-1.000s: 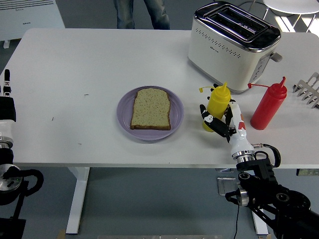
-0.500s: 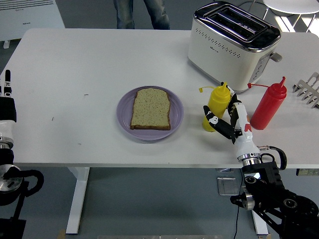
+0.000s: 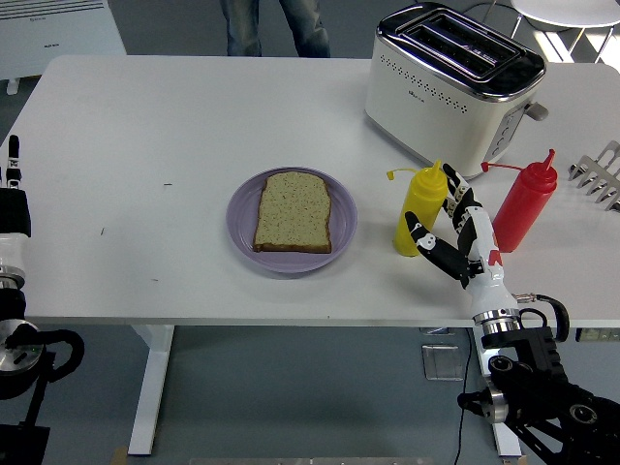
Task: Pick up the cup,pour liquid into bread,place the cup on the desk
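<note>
- White flat surface (image 3: 145, 126) carries everything; its near edge runs across the lower part of the head view.
- Yellow plastic squeeze bottle with a pointed nozzle and a small tethered cap (image 3: 421, 207) stands upright toward the near right part of the surface, in front of the toaster. No cup visible; this bottle is the pourable thing nearest the hand.
- Right hand (image 3: 453, 237), black fingers on a white palm, comes in over the near edge and sits just right of and slightly nearer than the yellow bottle.
- Its fingers (image 3: 438, 256) are spread wide and hold nothing. The lowest fingertip is at about the bottle's mid-height; can't tell whether it touches.
- Red plastic squeeze bottle with a pointed nozzle (image 3: 524, 205) stands upright just right of the hand, near the right edge.
- Round lilac plate (image 3: 242, 215) sits mid-surface toward the near edge, well left of the yellow bottle.
- One slice of brown seeded bread (image 3: 294, 211) lies flat on the plate, roughly centred.
- Cream two-slot toaster with a chrome top (image 3: 453, 89) sits at the far right, behind both bottles.
- Metal rack with upright prongs (image 3: 601, 172), cut off by the frame, sits at the right edge.
- Left arm (image 3: 12, 208) rests at the left edge, off the surface; can't tell the state of its hand.
- Person's legs in jeans (image 3: 274, 26) stand at the far edge.
</note>
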`<state>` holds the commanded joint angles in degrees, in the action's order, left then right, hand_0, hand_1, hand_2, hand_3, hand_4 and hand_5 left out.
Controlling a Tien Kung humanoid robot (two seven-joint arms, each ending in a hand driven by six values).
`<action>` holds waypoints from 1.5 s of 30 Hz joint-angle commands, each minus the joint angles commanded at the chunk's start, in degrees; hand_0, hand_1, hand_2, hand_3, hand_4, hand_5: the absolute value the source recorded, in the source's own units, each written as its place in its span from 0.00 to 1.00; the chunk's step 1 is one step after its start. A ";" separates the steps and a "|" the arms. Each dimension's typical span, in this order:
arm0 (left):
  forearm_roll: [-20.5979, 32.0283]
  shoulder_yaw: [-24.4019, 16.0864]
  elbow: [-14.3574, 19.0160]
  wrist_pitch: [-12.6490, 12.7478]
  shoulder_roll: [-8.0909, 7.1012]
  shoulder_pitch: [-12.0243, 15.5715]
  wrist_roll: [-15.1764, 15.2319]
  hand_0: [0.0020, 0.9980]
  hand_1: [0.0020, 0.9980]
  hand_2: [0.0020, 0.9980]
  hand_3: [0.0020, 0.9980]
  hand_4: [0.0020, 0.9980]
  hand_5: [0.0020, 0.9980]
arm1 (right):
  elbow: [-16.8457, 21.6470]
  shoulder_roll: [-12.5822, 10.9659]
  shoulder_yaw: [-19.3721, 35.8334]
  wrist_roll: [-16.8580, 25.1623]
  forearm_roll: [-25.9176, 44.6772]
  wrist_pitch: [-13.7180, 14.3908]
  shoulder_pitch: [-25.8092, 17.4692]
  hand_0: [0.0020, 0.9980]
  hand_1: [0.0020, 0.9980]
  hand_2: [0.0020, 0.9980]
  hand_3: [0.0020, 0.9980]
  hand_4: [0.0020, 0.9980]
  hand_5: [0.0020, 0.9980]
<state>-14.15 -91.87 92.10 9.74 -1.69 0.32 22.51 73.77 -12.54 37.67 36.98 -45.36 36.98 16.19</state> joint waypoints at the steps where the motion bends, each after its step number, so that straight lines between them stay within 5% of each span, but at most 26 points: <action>1: 0.00 -0.01 -0.01 0.00 0.00 0.00 0.00 0.88 0.89 0.87 0.76 0.54 1.00 | 0.49 -0.08 0.27 0.00 -0.24 0.00 -0.23 0.92 0.81 0.93 0.96 0.79 0.21; 24: -0.02 -0.06 0.06 -0.02 -0.23 -0.34 0.02 0.88 0.89 0.87 0.76 0.54 1.00 | 12.20 -2.23 6.97 0.00 -5.42 0.00 -6.61 0.91 0.81 0.93 0.95 0.79 0.21; 35: -0.01 0.23 0.12 0.02 -0.37 -0.49 0.02 0.88 0.89 0.87 0.76 0.54 1.00 | 24.28 -5.39 10.91 -0.48 -10.37 0.00 -11.15 0.90 0.80 0.92 0.94 0.78 0.21; 36: -0.01 0.26 0.12 0.02 -0.39 -0.50 0.02 0.88 0.89 0.87 0.76 0.54 1.00 | 25.83 -5.73 11.51 -0.20 -9.74 0.00 -11.59 0.81 0.69 0.72 0.69 0.53 0.16; 40: -0.03 0.27 0.15 0.05 -0.48 -0.46 0.04 0.88 0.89 0.87 0.76 0.54 1.00 | 28.16 -7.75 16.36 -0.09 -9.60 0.00 -13.68 0.81 0.69 0.72 0.69 0.53 0.16; 41: -0.06 0.35 0.15 0.03 -0.51 -0.44 0.03 0.88 0.89 0.87 0.76 0.54 1.00 | 28.16 -8.30 18.51 -1.46 -8.81 0.00 -14.27 0.81 0.69 0.72 0.69 0.53 0.16; 42: -0.07 0.42 0.15 0.02 -0.52 -0.42 0.03 0.88 0.89 0.87 0.76 0.54 1.00 | 28.16 -8.63 20.46 -2.66 -8.09 0.00 -14.65 0.72 0.60 0.61 0.56 0.48 0.20; 45: -0.07 0.59 0.13 0.02 -0.55 -0.32 0.04 0.88 0.89 0.87 0.76 0.54 1.00 | 28.16 -9.14 27.80 -7.58 -3.27 -2.34 -15.12 0.72 0.60 0.61 0.56 0.48 0.20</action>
<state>-14.22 -91.27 92.23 9.76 -2.23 0.00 22.55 101.93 -21.68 65.47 29.40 -48.63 34.63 1.07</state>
